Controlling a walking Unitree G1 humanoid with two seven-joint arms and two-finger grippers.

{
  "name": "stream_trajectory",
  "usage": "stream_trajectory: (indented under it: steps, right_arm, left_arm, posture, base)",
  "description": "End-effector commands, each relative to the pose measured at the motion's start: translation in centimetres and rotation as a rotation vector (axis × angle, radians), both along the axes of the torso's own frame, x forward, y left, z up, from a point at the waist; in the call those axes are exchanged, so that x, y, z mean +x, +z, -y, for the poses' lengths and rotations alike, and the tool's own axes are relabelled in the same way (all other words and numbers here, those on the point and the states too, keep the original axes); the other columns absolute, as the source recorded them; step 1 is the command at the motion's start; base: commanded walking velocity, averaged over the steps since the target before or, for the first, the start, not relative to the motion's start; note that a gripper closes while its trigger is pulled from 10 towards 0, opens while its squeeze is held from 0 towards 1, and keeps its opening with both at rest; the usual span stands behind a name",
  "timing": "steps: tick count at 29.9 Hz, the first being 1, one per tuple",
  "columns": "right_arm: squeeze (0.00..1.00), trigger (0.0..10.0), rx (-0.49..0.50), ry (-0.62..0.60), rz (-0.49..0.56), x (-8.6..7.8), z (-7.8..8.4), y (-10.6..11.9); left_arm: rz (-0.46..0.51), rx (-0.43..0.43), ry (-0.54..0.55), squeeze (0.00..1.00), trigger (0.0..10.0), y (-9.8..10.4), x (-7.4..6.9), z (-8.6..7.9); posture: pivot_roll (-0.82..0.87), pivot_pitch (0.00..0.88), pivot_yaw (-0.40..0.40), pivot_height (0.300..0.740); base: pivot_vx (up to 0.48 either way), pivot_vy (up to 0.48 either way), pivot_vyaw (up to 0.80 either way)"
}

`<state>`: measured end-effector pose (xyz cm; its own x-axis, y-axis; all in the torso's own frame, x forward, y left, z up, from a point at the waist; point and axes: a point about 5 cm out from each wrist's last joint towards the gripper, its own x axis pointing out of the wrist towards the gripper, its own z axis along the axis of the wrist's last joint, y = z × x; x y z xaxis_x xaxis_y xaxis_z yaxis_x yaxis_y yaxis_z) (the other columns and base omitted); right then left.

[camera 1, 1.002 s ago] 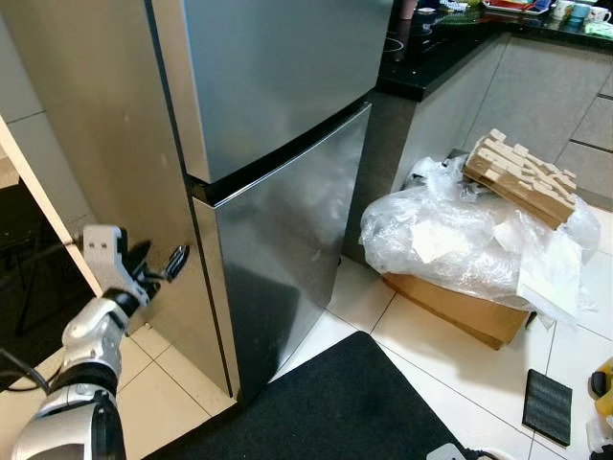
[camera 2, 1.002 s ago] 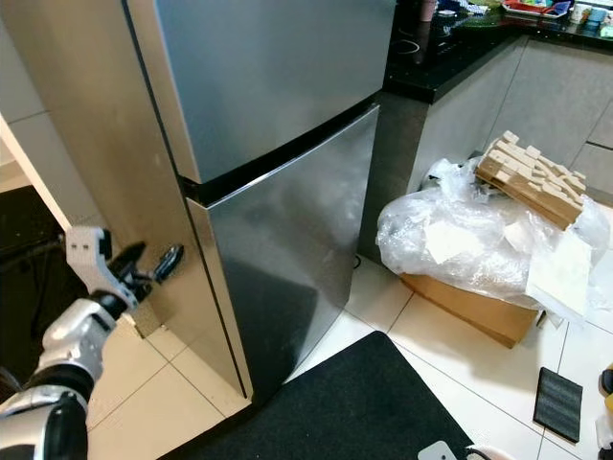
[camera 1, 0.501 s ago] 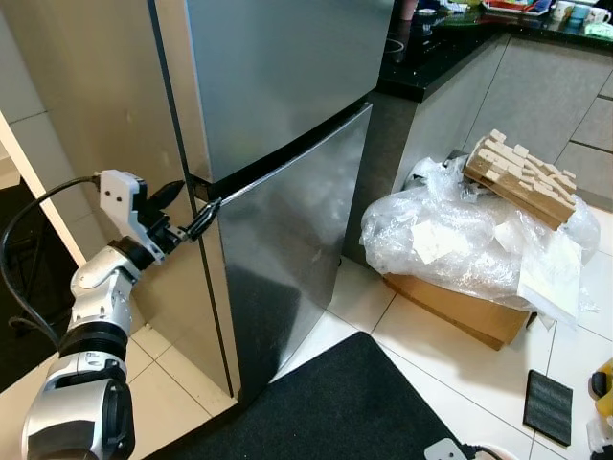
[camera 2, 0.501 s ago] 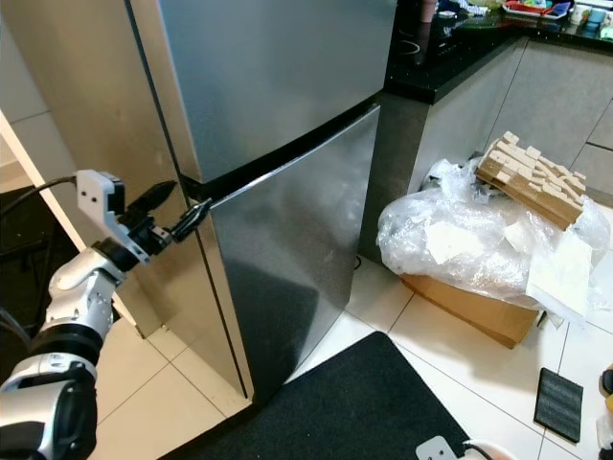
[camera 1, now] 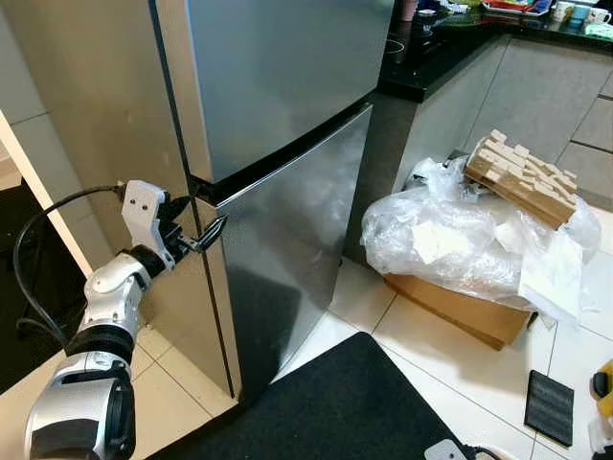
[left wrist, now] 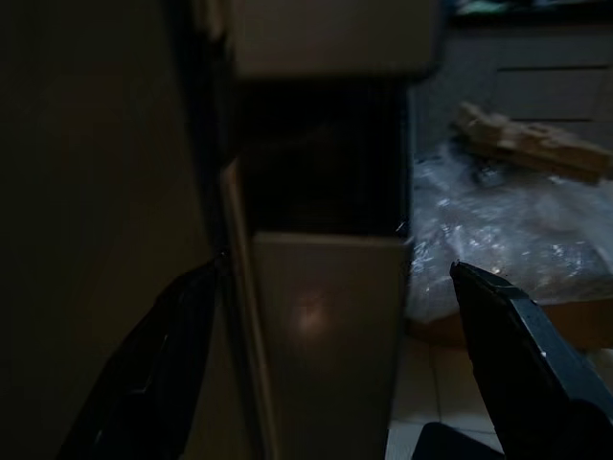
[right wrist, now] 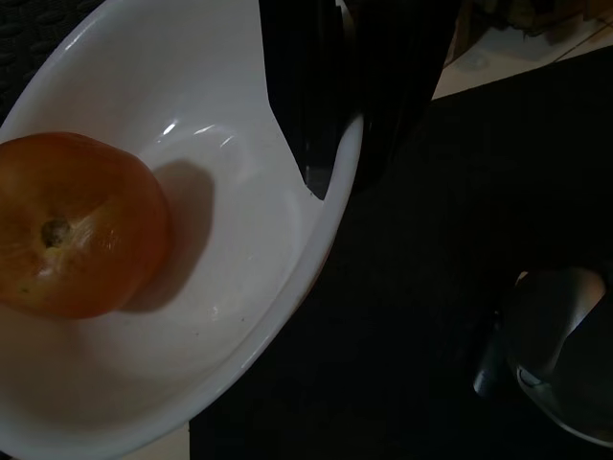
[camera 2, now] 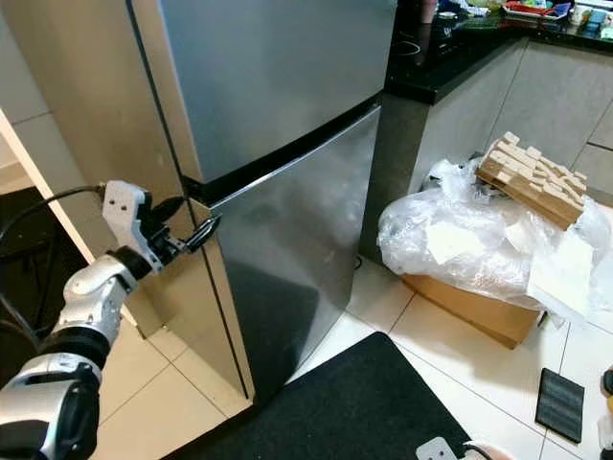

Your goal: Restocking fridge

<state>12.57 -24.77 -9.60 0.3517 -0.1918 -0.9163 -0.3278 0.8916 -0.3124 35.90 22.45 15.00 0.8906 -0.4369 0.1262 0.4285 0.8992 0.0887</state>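
Before the robot stands a tall stainless-steel fridge point(camera 1: 278, 105), its upper and lower doors both closed and parted by a dark horizontal seam; the brushed metal front reflects the room, and the side panel is a duller beige-grey. At the fridge's front left corner, level with that seam, sits the left gripper point(camera 1: 196, 225). Its jaws are spread wide and straddle the edge of the lower door point(camera 1: 287, 240): one black finger lies against the side panel, the other reaches round in front of the door face. The left wrist view shows the door edge between the two fingers point(left wrist: 517, 331), with a gap on each side, so nothing is clamped.

Low on the robot's right, the right gripper point(right wrist: 350, 144) pinches the rim of a white bowl point(right wrist: 192, 307), its jaws closed on that rim. An orange-red tomato point(right wrist: 72, 225) lies inside the bowl, apart from the fingers. Below it is a black mat point(camera 1: 335, 407) on the tiled floor point(camera 1: 421, 331).

Right of the fridge is a cardboard box point(camera 1: 455, 302) heaped with clear plastic wrap point(camera 1: 460, 235) and a slatted wooden piece point(camera 1: 522, 172). Behind it runs a dark kitchen counter point(camera 1: 431, 53).
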Motion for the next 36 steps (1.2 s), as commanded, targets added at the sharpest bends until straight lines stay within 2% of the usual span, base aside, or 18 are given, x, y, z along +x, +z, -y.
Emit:
stream_trajectory:
  steps: [1, 6, 16, 22, 28, 32, 36]
  right_arm:
    - [0.0, 10.0, -0.004, -0.011, 0.018, 0.2, 0.0, 0.1]
    - [0.0, 10.0, -0.006, -0.012, 0.018, 0.2, 0.1, 0.1]
    - [0.0, 10.0, -0.008, -0.015, 0.023, 0.3, 0.2, 0.2]
    - [0.0, 10.0, -0.007, -0.018, 0.022, 0.3, 0.2, 0.2]
    - [0.0, 10.0, -0.007, -0.02, 0.022, 0.3, 0.2, 0.2]
    - [0.0, 10.0, -0.005, -0.021, 0.022, 0.3, 0.2, 0.2]
    - [0.0, 10.0, -0.005, -0.022, 0.022, 0.3, 0.2, 0.2]
  left_arm:
    - [0.004, -0.013, 0.008, 0.0, 10.0, 0.0, 0.3, 0.5]
    - [-0.005, -0.01, 0.036, 0.0, 10.0, -0.2, 0.4, 0.6]
    - [-0.033, -0.085, 0.055, 0.0, 10.0, -0.5, 0.7, 1.0]
    - [-0.071, -0.068, 0.046, 0.0, 10.0, -1.1, 0.8, 1.7]
    - [-0.089, -0.07, -0.01, 0.0, 10.0, -1.5, 0.8, 2.6]
    - [-0.108, -0.042, -0.148, 0.0, 10.0, -1.9, 0.5, 4.4]
    - [-0.11, -0.031, -0.169, 0.0, 10.0, -1.9, 0.5, 4.8]
  posture:
    - [0.04, 0.0, 0.008, 0.74]
    - [0.03, 0.0, 0.01, 0.74]
    - [0.03, 0.0, 0.007, 0.74]
    - [0.03, 0.0, 0.006, 0.74]
    - [0.03, 0.0, 0.009, 0.74]
    - [0.03, 0.0, 0.008, 0.74]
    - [0.03, 0.0, 0.008, 0.74]
  base:
    - [0.0, 0.0, 0.0]
    - [0.0, 0.0, 0.0]
    - [0.0, 0.0, 0.0]
    - [0.0, 0.0, 0.0]
    - [0.0, 0.0, 0.0]
    - [0.0, 0.0, 0.0]
    - [0.0, 0.0, 0.0]
